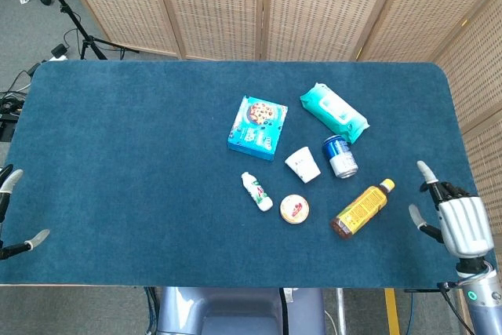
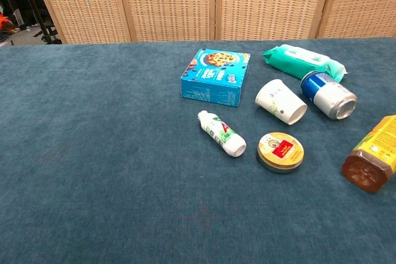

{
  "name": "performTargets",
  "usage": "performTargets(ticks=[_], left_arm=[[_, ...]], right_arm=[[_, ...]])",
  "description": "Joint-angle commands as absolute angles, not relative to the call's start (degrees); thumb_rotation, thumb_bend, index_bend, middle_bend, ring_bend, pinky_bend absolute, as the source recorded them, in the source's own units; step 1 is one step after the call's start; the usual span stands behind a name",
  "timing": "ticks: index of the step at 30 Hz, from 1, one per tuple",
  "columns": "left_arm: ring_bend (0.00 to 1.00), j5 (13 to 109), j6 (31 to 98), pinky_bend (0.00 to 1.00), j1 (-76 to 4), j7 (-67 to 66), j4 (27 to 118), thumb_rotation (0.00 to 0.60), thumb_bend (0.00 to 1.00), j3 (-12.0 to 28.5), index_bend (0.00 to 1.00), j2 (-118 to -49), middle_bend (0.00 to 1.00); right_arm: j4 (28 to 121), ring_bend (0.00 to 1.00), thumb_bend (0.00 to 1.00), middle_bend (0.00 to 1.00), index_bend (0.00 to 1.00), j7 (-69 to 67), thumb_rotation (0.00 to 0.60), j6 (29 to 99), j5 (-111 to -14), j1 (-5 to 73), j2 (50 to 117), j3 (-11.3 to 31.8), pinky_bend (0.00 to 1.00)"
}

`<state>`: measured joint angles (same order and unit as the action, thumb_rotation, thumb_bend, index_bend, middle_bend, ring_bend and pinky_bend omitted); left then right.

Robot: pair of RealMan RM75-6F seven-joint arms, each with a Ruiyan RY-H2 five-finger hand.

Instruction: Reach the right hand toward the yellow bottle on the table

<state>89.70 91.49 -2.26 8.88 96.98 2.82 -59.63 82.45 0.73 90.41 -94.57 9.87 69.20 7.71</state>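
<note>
The yellow bottle lies on its side on the blue table, cap pointing back right; its base end shows at the right edge of the chest view as the yellow bottle. My right hand hovers over the table's right edge, to the right of the bottle and apart from it, fingers spread and holding nothing. My left hand shows only as fingertips at the far left edge, spread apart and empty. Neither hand appears in the chest view.
Behind the bottle lie a blue can, a white paper cup and a teal wipes pack. A blue box, a small white bottle and a round tin sit left of it. Wicker screens stand behind.
</note>
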Motion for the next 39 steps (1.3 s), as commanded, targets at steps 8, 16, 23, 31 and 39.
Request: performTargets(ticks=[8, 16, 23, 31, 39], left_arm=[[0.0, 85.9, 88.1, 0.0, -4.0, 5.0, 97.6, 0.6, 0.0, 4.3, 0.0, -60.6, 0.0], [0.0, 84.4, 87.1, 0.0, -4.5, 3.8, 97.6, 0.6, 0.0, 4.7, 0.0, -61.0, 0.0], [0.0, 83.9, 86.8, 0.0, -4.6, 3.4, 97.4, 0.6, 0.0, 4.9, 0.0, -61.2, 0.0], [0.0, 83.6, 86.7, 0.0, -4.7, 3.3, 97.3, 0.6, 0.0, 5.0, 0.0, -61.3, 0.0], [0.0, 83.3, 86.4, 0.0, -4.9, 3.1, 97.2, 0.6, 0.0, 5.1, 0.0, -61.6, 0.0]], right_arm=[[94.8, 0.76, 1.0, 0.71, 0.0, 15.4, 0.6, 67.9, -91.2, 22.0, 65.1, 8.3, 1.0], [99.9, 0.77, 1.0, 0.71, 0.0, 33.1, 0.6, 59.4, -81.6, 27.6, 67.8, 10.2, 1.0], [101.1, 0.78, 1.0, 0.71, 0.0, 48.9, 0.6, 57.3, -71.7, 31.6, 71.8, 10.7, 1.0], [101.6, 0.78, 1.0, 0.71, 0.0, 59.3, 0.6, 58.3, -64.7, 34.6, 75.5, 9.9, 1.0], [101.0, 0.78, 1.0, 0.71, 0.0, 69.4, 0.6, 60.6, -56.4, 38.2, 81.0, 9.3, 1.0]])
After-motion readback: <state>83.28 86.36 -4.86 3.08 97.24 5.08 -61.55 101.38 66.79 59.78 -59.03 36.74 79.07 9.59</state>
